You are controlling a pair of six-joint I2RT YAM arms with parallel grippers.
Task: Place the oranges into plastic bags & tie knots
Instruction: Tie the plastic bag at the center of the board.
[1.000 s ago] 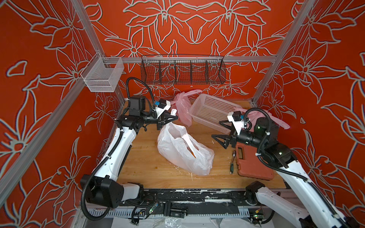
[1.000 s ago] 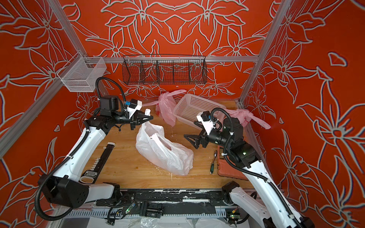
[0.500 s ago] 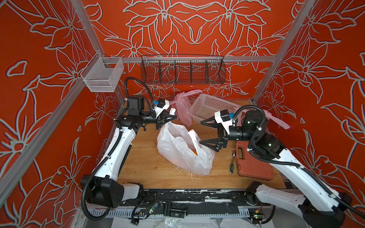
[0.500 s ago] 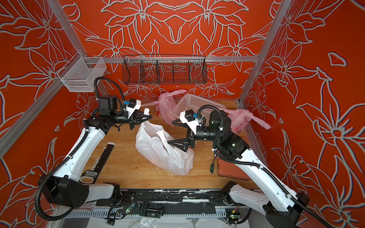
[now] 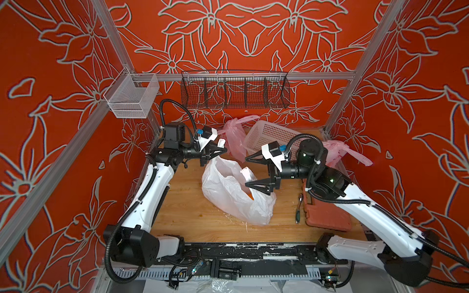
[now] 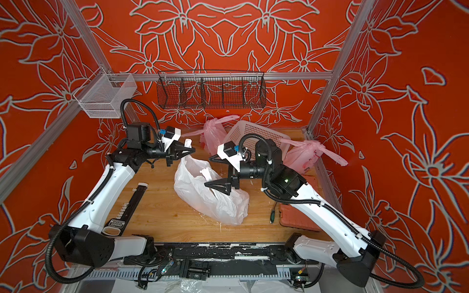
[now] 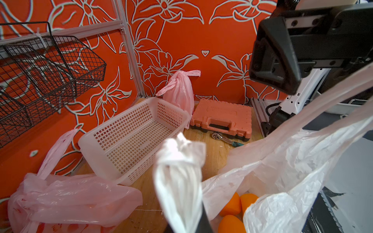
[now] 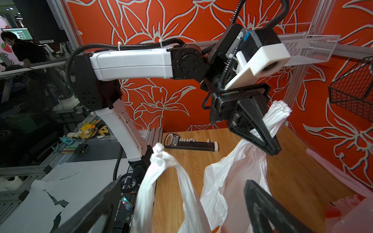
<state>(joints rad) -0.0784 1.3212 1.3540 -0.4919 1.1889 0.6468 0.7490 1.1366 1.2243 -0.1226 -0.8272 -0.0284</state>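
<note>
The left gripper (image 5: pixel 223 151) is pressed together on one twisted handle (image 8: pixel 276 115) of the white plastic bag (image 5: pixel 228 195). It holds the handle raised, and the strap end pokes out above its tips. The bag hangs down from that grip and slumps on the wooden table (image 5: pixel 187 215), with its mouth gaping toward the right gripper (image 5: pixel 247 173).

The right gripper's jaws are spread wide, one above the other in both top views, and face the left gripper across the bag mouth. The bag's second handle (image 8: pixel 161 159), a bunched upright loop, rises between the two spread fingers (image 8: pixel 268 209). Neither finger is closed on it.

Below the left gripper's tips, inside the bag, lie at least three oranges (image 7: pixel 232 203), bright against the white plastic.

Behind the left gripper, toward the back wall, sits a pink bag (image 5: pixel 234 138) with its handles tied in a knot (image 7: pixel 179 75). A white perforated basket (image 5: pixel 269 134) lies behind the right gripper. A second knotted pink bag (image 5: pixel 338 149) lies beyond the right gripper's wrist, near the side wall. An orange tool case (image 5: pixel 327 215) and a ratchet (image 5: pixel 299 208) lie on the table beneath the right arm.
</note>
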